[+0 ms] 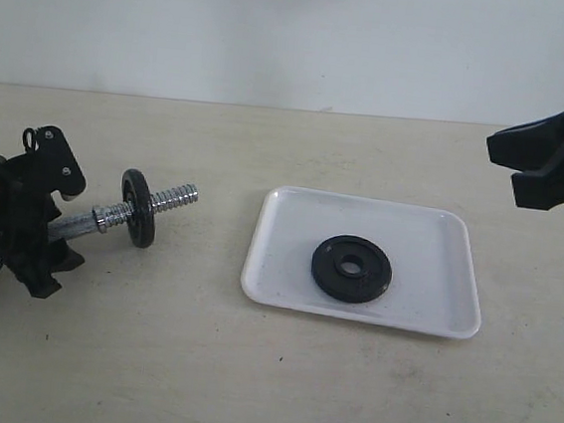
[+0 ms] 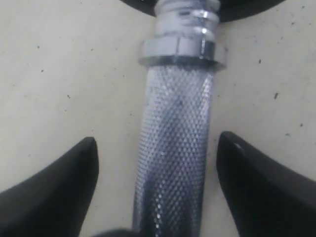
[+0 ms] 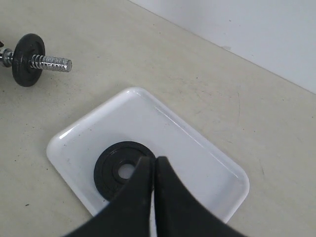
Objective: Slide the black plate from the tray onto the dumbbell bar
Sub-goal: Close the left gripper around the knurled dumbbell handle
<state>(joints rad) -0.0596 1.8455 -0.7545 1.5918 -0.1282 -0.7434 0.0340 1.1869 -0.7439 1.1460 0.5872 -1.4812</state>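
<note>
The black plate [image 1: 351, 268] [image 3: 111, 173] lies flat in the white tray [image 1: 429, 246] [image 3: 197, 163], a little left of the tray's middle. The dumbbell bar [image 1: 168, 201] [image 3: 49, 62] rests on the table at the left, with a black disc [image 1: 139, 208] and a chrome collar [image 2: 182, 49] on it and its threaded end pointing toward the tray. My left gripper [image 1: 46, 219] [image 2: 158, 138] is open and straddles the bar's knurled grip [image 2: 177, 148], with a gap on each side. My right gripper [image 1: 502, 158] [image 3: 154, 160] is shut and empty, hanging high above the tray's right side.
A beige tabletop [image 1: 247, 368] runs back to a white wall [image 1: 279, 31]. Bare table lies between the bar's threaded end and the tray's left rim [image 1: 253, 249].
</note>
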